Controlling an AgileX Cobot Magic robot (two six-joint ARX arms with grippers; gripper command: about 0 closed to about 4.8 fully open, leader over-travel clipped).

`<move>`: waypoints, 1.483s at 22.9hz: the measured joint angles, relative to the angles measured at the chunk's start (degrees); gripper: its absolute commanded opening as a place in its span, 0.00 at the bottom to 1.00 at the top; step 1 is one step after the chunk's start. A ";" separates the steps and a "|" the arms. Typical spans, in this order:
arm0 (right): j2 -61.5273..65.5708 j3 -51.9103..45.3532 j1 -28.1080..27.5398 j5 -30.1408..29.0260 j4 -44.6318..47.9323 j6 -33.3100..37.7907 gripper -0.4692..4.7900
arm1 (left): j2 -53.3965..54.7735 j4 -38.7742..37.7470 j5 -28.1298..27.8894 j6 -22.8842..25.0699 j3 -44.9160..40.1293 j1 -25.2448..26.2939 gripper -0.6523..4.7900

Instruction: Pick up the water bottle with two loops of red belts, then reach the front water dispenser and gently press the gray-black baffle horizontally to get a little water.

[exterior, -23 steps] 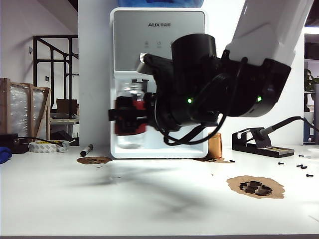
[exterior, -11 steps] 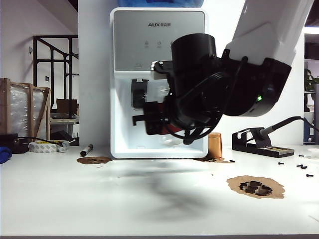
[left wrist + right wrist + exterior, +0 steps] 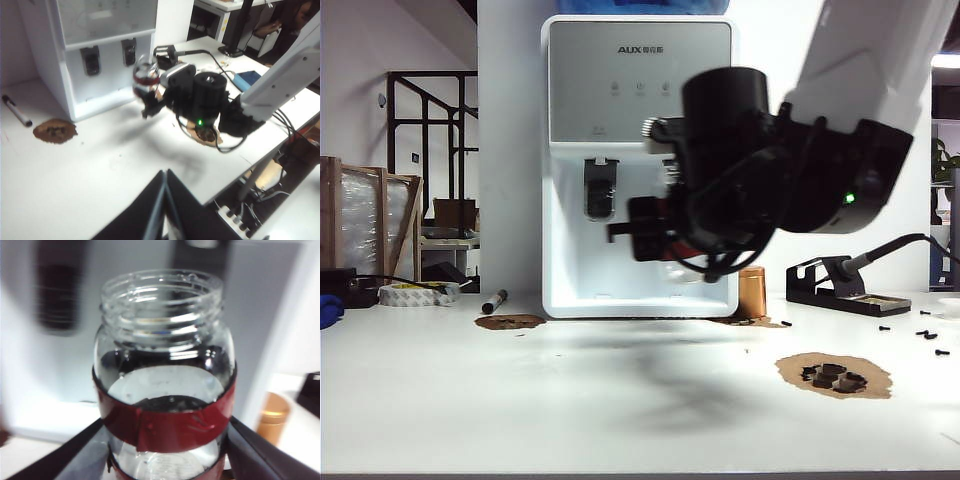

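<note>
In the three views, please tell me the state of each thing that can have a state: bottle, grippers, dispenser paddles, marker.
water bottle: uncapped, upright, held off the table in front of the water dispenser.
right gripper: shut on the water bottle.
left gripper: shut, holding nothing, hanging over the table.
gray-black baffle: not pressed, bottle not touching it.
left-hand paddle: free, untouched.
marker: capped, lying on the table.

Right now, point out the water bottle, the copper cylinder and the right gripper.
water bottle (image 3: 165, 385), right wrist view, glass body.
copper cylinder (image 3: 751, 292), exterior view, side wall.
right gripper (image 3: 165, 445), right wrist view, between fingertips.
</note>
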 measured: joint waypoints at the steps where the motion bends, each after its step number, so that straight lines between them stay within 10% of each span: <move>1: 0.00 0.00 -0.90 -0.74 0.00 0.04 0.08 | 0.61 -0.48 -0.04 -0.02 0.57 0.00 0.11; 16: 0.63 2.43 -5.53 -15.45 -1.11 2.10 0.08 | 2.49 0.87 -0.48 -0.11 1.42 0.00 0.11; 34: 1.92 8.68 -8.33 -13.92 -6.45 0.02 0.08 | 5.70 4.70 -0.52 0.15 1.33 0.02 0.11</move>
